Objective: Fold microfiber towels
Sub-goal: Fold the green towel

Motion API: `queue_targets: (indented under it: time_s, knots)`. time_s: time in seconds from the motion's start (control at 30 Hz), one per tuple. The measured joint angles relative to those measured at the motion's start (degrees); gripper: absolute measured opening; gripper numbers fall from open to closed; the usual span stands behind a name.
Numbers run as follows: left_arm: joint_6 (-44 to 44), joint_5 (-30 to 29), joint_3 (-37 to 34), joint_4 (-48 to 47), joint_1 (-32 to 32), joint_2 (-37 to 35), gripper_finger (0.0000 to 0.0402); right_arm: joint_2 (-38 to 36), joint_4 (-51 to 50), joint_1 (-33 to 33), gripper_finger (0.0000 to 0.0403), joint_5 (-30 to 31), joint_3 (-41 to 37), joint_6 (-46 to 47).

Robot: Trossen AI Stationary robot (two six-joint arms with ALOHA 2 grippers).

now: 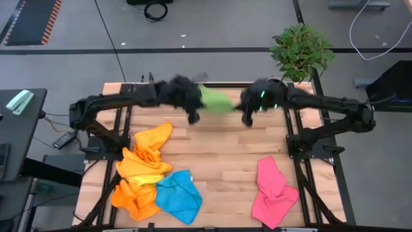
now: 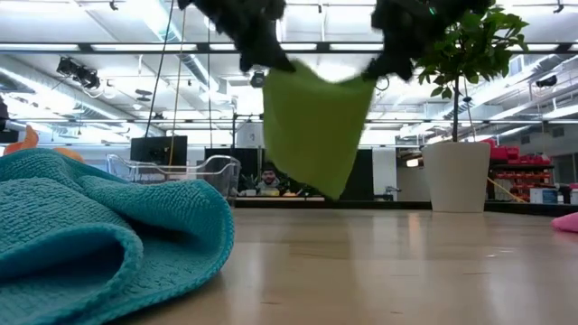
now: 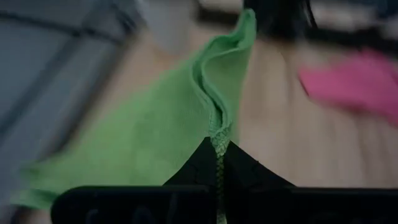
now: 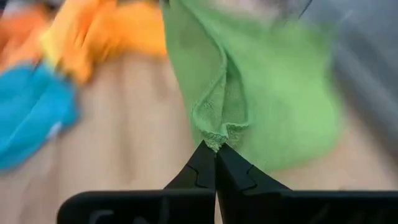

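No text, label, brand, number or sign can be read in any of the views. The far shelves and screens in the room behind the table [image 2: 379, 271] are too small and blurred to make out any lettering

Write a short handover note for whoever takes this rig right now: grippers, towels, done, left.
Left gripper and right gripper: each shut on a corner of the green towel, held up above the table's far side.
Orange towels and blue towel lie crumpled near left; pink towel near right.
Done: no folded towel in view.
Left: fold green, then the rest.
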Motion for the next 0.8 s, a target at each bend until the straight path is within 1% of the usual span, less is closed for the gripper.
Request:
queue_targets:
  time_s: [0.07,0.17,0.23,0.3,0.33,0.4,0.5,0.57,0.63,0.7,0.8]
  knots:
    - [-3.1,0.0,-5.4,3.0,-4.2,0.9,0.001,0.0,5.4,5.1,0.0001,-0.1,-7.8,5.7]
    - [-12.8,-0.2,-17.3,14.4,-11.8,1.8,0.001,0.1,18.7,14.5,0.0001,1.3,-20.5,18.5]
    - [-20.2,-1.3,-24.8,23.2,-16.8,2.4,0.001,0.1,30.1,20.9,0.0001,4.5,-26.7,27.7]
    - [-26.9,-4.0,-29.6,30.5,-21.1,2.3,0.001,0.0,36.9,26.6,0.0001,8.8,-30.6,35.5]
    - [-29.6,-5.6,-31.1,32.7,-22.5,1.9,0.001,0.0,38.5,28.9,0.0001,11.1,-31.4,38.5]
    - [-32.5,-8.3,-31.8,34.1,-24.3,1.8,0.0009,0.0,39.1,32.2,0.0001,15.7,-31.4,42.5]
    - [-32.2,-11.8,-30.3,32.3,-24.9,1.9,0.0009,0.0,36.4,33.6,0.0001,20.1,-30.2,44.1]
    - [-30.7,-15.0,-28.9,30.1,-23.9,1.9,0.0009,0.0,33.4,32.4,0.0001,22.6,-29.3,44.9]
    - [-29.4,-18.6,-27.7,28.7,-22.0,1.9,0.0009,-0.1,30.5,30.1,0.0001,23.6,-29.0,45.7]
    - [-28.0,-19.9,-27.1,27.7,-19.6,1.9,0.001,0.6,29.2,27.4,0.0001,24.5,-29.0,45.8]
    - [-27.2,-19.7,-27.1,27.4,-16.7,3.3,0.001,2.2,29.5,23.7,0.0001,23.5,-28.9,43.3]
